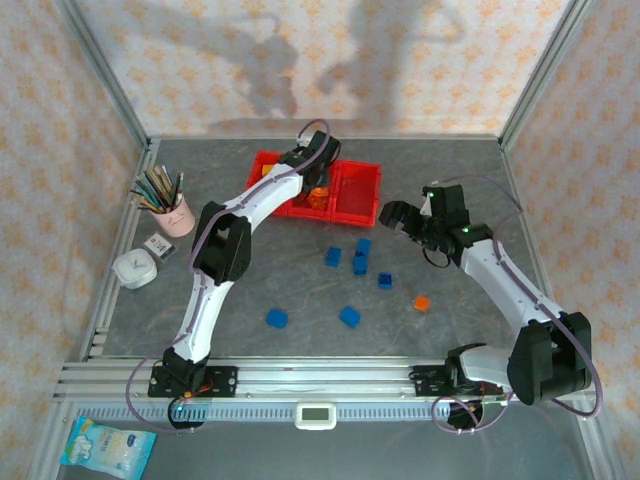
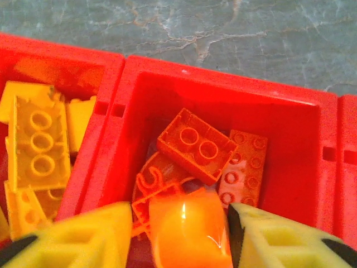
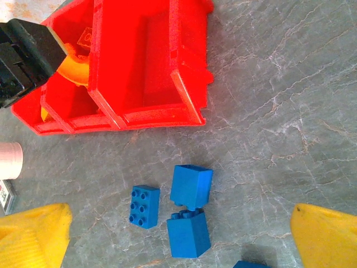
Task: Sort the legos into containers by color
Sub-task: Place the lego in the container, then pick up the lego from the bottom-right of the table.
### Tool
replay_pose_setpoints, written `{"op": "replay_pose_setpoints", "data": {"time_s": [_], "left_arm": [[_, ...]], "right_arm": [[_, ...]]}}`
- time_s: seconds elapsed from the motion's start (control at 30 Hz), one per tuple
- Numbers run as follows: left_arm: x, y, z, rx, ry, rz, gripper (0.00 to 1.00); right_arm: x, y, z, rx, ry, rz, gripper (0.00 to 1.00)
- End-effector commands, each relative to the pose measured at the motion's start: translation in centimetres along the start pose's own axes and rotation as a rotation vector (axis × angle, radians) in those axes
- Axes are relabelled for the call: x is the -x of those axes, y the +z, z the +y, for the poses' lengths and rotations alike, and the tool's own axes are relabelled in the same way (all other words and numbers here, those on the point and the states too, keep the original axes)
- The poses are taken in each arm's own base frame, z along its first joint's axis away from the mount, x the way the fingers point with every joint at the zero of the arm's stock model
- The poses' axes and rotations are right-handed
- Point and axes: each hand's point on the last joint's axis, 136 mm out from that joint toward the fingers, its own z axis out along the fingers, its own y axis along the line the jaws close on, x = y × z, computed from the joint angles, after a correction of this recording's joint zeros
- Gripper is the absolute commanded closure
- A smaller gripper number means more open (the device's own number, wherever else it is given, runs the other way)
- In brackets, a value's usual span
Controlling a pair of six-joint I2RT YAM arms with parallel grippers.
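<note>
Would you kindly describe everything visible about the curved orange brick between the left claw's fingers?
The curved orange brick is glossy, smooth plastic with a rounded, arched top catching a bright highlight. It sits between the yellow fingers of the left claw, above the middle red container, over other orange bricks lying inside. One finger meets its edge; a thin gap shows at the other, so a firm grip is uncertain.
</note>
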Motion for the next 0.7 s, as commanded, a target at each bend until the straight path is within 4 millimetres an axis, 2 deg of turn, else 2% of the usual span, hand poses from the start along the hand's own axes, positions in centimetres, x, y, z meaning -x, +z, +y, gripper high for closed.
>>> {"op": "replay_pose_setpoints", "data": {"time_s": [0.0, 0.07, 0.13, 0.27, 0.43, 0.67], "left_arm": [[4.2, -3.6, 0.8, 0.010, 0.001, -0.091, 0.43], [5.1, -4.9, 1.1, 0.007, -0.011, -0.113, 0.38], [5.1, -6.5, 0.8, -0.031, -0.025, -0.097, 0.38], [2.7, -10.1, -1.5, -0.120, -0.003, -0.059, 0.36], [-3.0, -15.8, -6.3, -0.257, 0.029, -0.011, 0.34], [-12.0, -21.4, -12.8, -0.462, 0.006, 0.106, 0.31]], "right_arm": [[1.7, -1.4, 0.6, -0.003, -0.008, -0.058, 0.00], [1.8, -1.7, 0.5, -0.010, -0.006, -0.063, 0.00], [2.1, -2.2, 0.3, -0.024, -0.005, -0.078, 0.00], [2.3, -2.8, -0.7, -0.063, 0.018, -0.084, 0.00], [2.4, -5.0, -2.3, -0.096, 0.061, -0.090, 0.00], [-0.5, -6.8, -6.0, -0.232, 0.151, -0.062, 0.00]]}}
